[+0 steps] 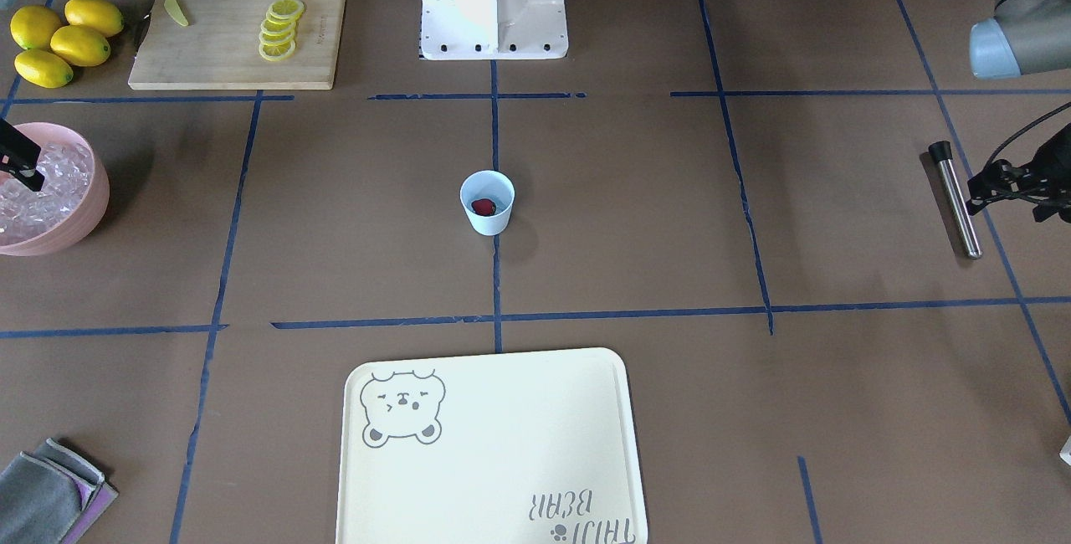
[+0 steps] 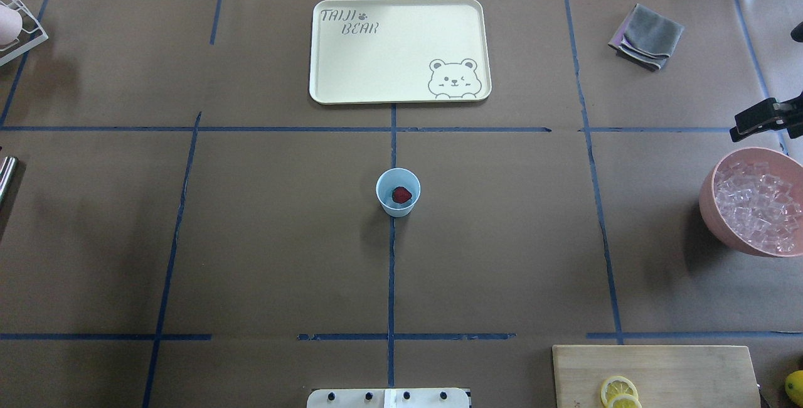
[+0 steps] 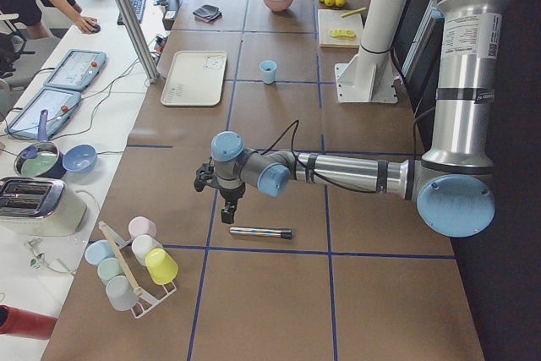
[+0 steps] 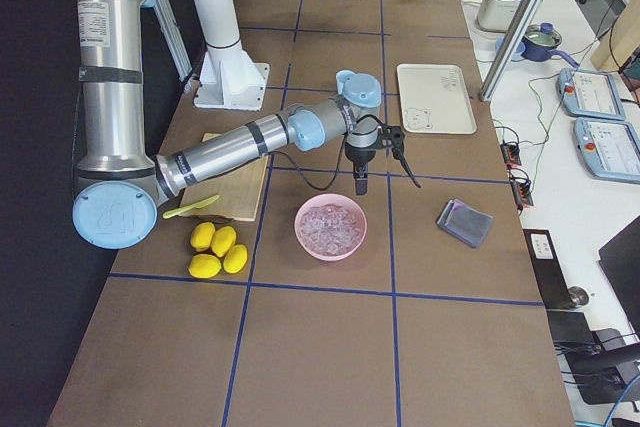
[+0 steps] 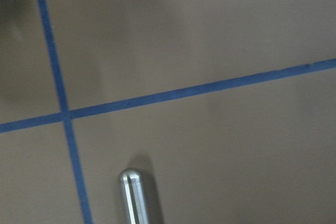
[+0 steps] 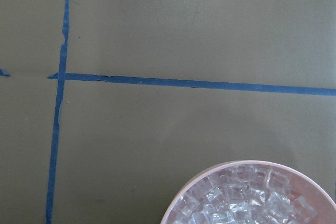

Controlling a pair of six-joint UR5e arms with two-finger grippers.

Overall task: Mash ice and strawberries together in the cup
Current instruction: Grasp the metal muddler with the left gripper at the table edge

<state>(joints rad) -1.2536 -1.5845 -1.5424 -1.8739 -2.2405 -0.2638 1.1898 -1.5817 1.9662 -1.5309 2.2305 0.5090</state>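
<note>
Seen from behind the robot, a metal rod [image 1: 955, 201] lies flat on the brown desk [image 2: 251, 238] at its far left edge. The left pincer [image 3: 226, 213] hangs near one end of the rod. Its fingers are apart.

In the middle of the desk, on a blue tape line, the pale blue cup [image 2: 395, 208] stands upright. One red strawberry [image 2: 402, 194] lies inside it. Beyond the cup, at the far side, is a cream tray [image 2: 389, 63] with a bear drawing.

Further right, at the far side, lies a folded grey cloth [image 2: 647, 36]. At the right edge stands a pink bowl [image 2: 712, 220], and the ice [image 2: 756, 204] is heaped in it, well apart from the cup. The right pincer [image 2: 739, 130] hangs over the bowl's left rim. Its state cannot be told.

On the near right, a wooden cutting board [image 2: 677, 370] carries lemon slices [image 2: 619, 390]. Whole lemons [image 1: 58, 40] sit just beside the board, on its right.
</note>
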